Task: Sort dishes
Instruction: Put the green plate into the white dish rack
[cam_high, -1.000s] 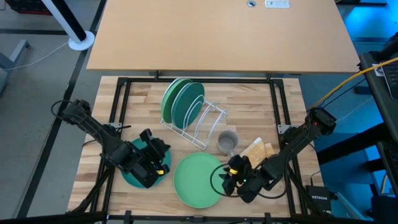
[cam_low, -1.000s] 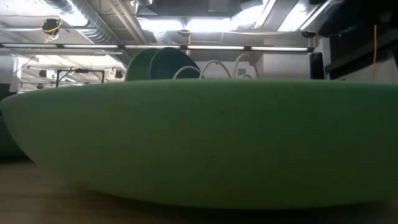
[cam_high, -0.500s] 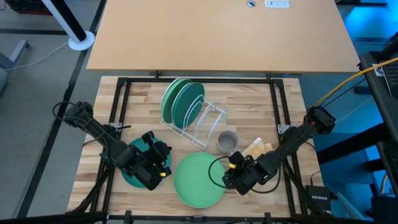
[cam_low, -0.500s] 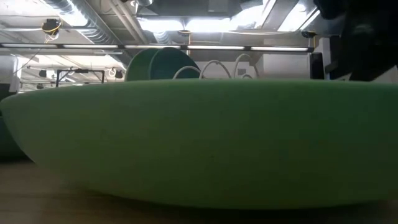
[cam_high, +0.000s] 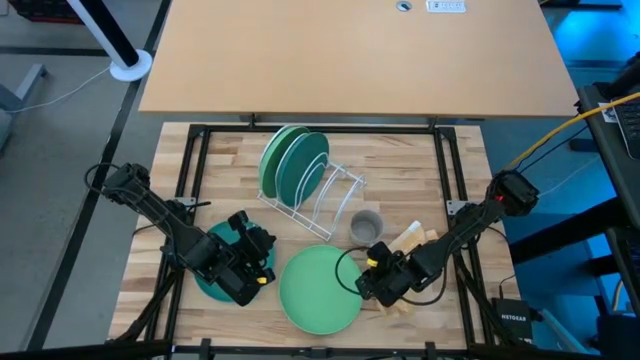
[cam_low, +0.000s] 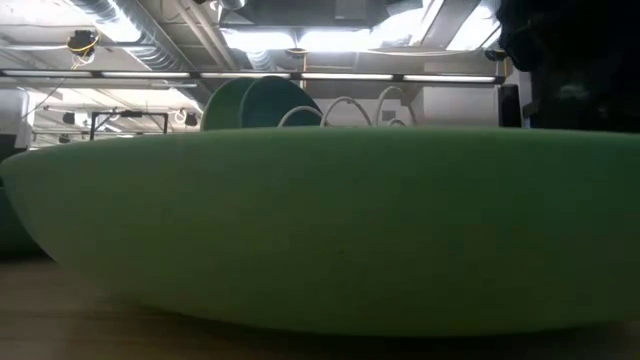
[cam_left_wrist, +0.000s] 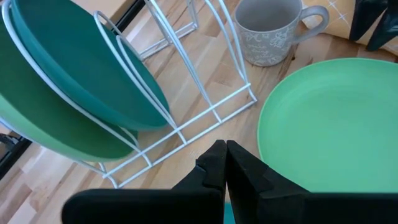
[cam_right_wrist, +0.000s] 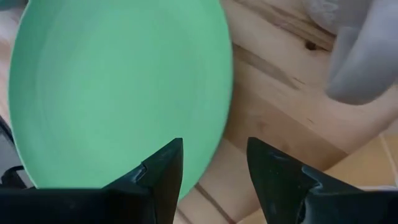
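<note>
Green flat plate (cam_high: 318, 291) lies low centre on the worktop (cam_high: 400, 170); my right end effector (cam_high: 372, 284) is part open at its rim, cup (cam_high: 366, 226) and cloth (cam_high: 415, 240) close behind. My left end effector (cam_high: 262, 258) is pinched closed over the teal plate (cam_high: 205, 272).

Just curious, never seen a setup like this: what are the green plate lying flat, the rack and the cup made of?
The flat plate looks like matte plastic: even light green, no glare. The rack seems white-coated wire, thin bent rods. The cup has a grey speckled, patterned surface; metal or ceramic, I cannot tell.
</note>
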